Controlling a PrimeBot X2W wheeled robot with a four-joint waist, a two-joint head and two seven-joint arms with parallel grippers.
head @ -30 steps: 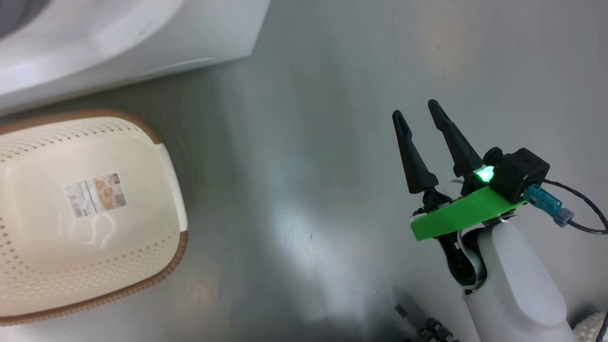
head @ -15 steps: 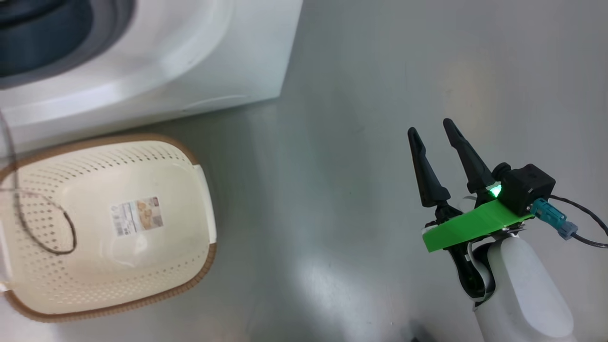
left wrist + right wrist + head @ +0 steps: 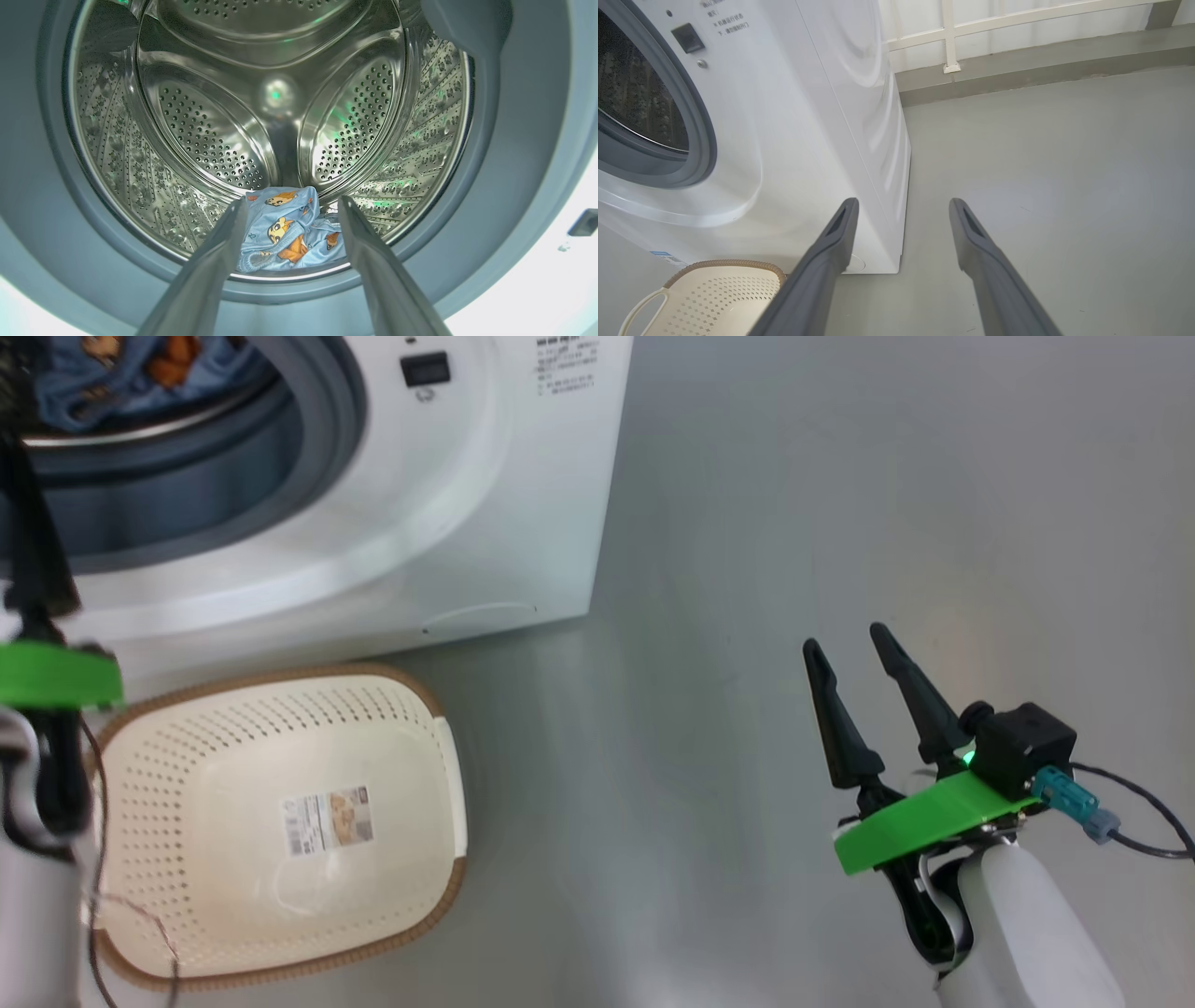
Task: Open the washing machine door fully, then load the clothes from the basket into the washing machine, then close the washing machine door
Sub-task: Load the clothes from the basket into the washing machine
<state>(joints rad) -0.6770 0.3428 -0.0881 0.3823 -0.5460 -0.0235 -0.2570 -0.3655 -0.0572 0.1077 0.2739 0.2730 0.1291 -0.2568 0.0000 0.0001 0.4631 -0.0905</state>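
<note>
Head view, looking down: a white boxy front-loading washing machine (image 3: 523,523) fills the 10 to 12 o'clock area, its round opening ringed by a grey rubber gasket (image 3: 327,439) and facing the robot. On the smooth grey floor (image 3: 728,504) just in front of it, at 7 o'clock, a cream-white perforated plastic basket with a brown woven-look rim (image 3: 280,821) sits upright. The basket's mouth faces up and a label sticker (image 3: 329,819) shows on its base. Its long axis runs roughly from 8 to 2 o'clock, with a white side handle on the 3 o'clock end. The left wrist view looks straight into the steel perforated drum (image 3: 205,135). There the small bundle of light blue clothes printed with orange-brown cartoon bears (image 3: 287,231) lies at 6 o'clock on the drum's bottom, just behind the front lip, wider than tall, its long axis from 9 to 3 o'clock. The left gripper (image 3: 293,201) points into the opening, its fingers spread wide and gripping nothing. The right gripper (image 3: 845,638) hangs over bare floor at 4 o'clock, well apart from the basket, its fingers pointing toward 11 o'clock, also spread and empty.
</note>
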